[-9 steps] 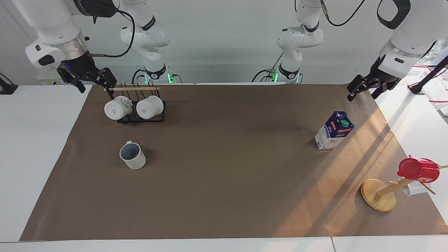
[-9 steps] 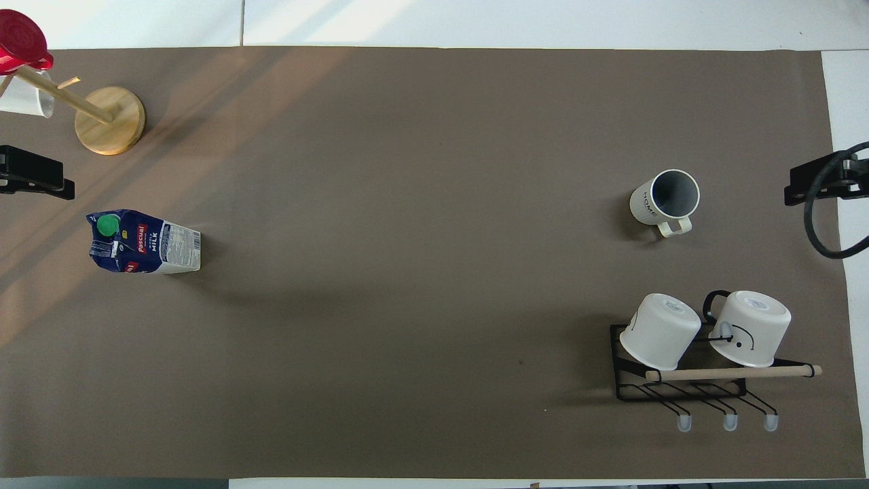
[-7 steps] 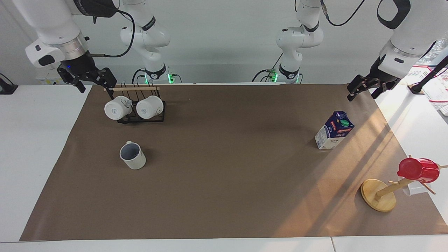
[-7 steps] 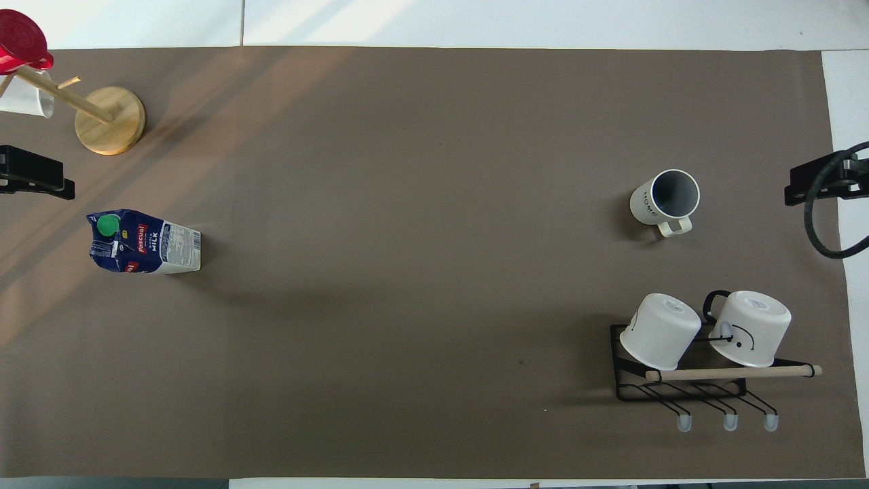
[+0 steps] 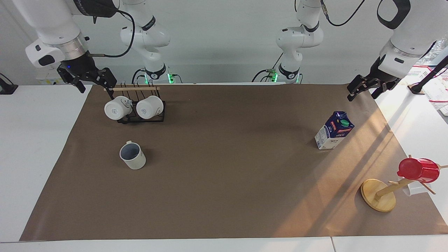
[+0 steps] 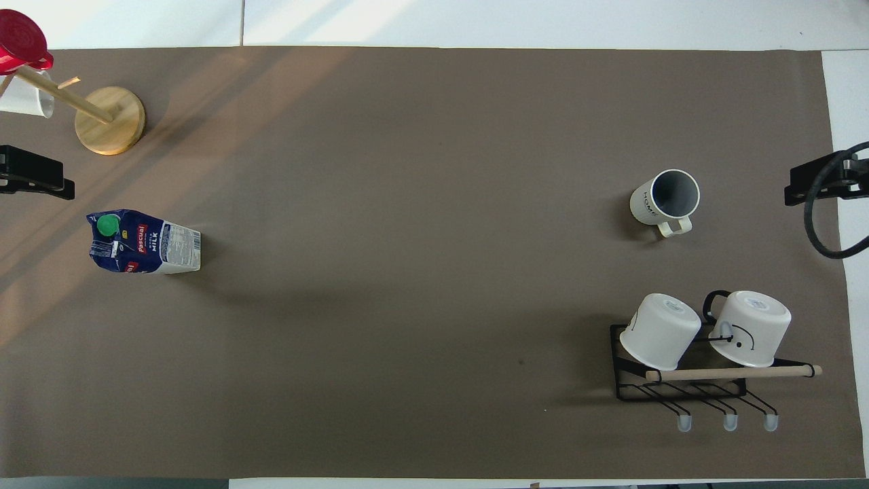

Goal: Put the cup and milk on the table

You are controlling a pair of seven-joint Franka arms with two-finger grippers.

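The cup (image 5: 132,156), off-white with a grey-blue inside, stands upright on the brown paper of the table (image 5: 227,168), toward the right arm's end; it also shows in the overhead view (image 6: 664,199). The milk (image 5: 333,130) stands upright on the paper toward the left arm's end, green cap on top; it also shows in the overhead view (image 6: 144,242). My right gripper (image 5: 96,91) hangs open and empty in the air over the paper's corner beside the mug rack. My left gripper (image 5: 363,95) hangs open and empty over the paper's other corner at the robots' end.
A black wire rack (image 5: 140,119) with two white mugs on their sides stands between the cup and the robots; it also shows in the overhead view (image 6: 679,390). A wooden mug tree (image 5: 378,195) holding a red cup (image 5: 418,170) stands farther from the robots than the milk.
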